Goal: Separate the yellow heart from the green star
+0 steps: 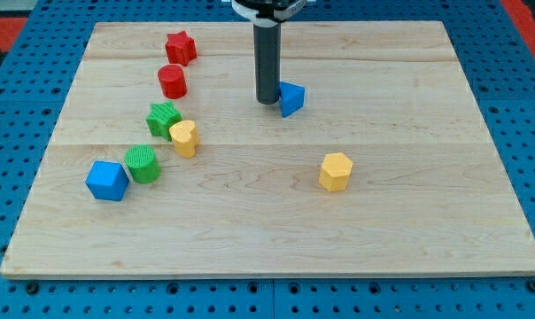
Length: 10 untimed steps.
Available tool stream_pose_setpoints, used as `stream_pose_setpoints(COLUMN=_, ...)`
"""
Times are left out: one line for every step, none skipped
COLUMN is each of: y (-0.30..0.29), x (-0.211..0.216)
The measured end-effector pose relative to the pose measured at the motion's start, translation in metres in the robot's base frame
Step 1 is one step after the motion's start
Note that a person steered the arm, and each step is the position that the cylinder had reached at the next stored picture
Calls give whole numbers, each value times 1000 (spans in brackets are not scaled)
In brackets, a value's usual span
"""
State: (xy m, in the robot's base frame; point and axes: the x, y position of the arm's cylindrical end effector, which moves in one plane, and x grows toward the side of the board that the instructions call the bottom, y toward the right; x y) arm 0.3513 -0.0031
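The yellow heart lies left of the board's middle, touching the green star just up and to its left. My tip stands near the top middle of the board, against the left side of a blue triangular block. The tip is well to the right of the heart and star and apart from them.
A red star and a red cylinder lie above the green star. A green cylinder and a blue cube lie at lower left. A yellow hexagon lies right of centre. The wooden board rests on a blue pegboard.
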Motion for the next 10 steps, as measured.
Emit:
stream_pose_setpoints(y=29, x=-4)
stream_pose_setpoints(y=58, x=13)
stream_pose_setpoints(y=60, x=17)
stream_pose_setpoints(y=51, x=46)
stream_pose_setpoints(y=51, x=100)
stream_pose_setpoints(y=38, x=143)
stream_pose_setpoints(y=-10, x=142)
stream_pose_setpoints(y=-60, x=133)
stream_pose_setpoints(y=-99, x=130)
stream_pose_setpoints(y=-124, x=118)
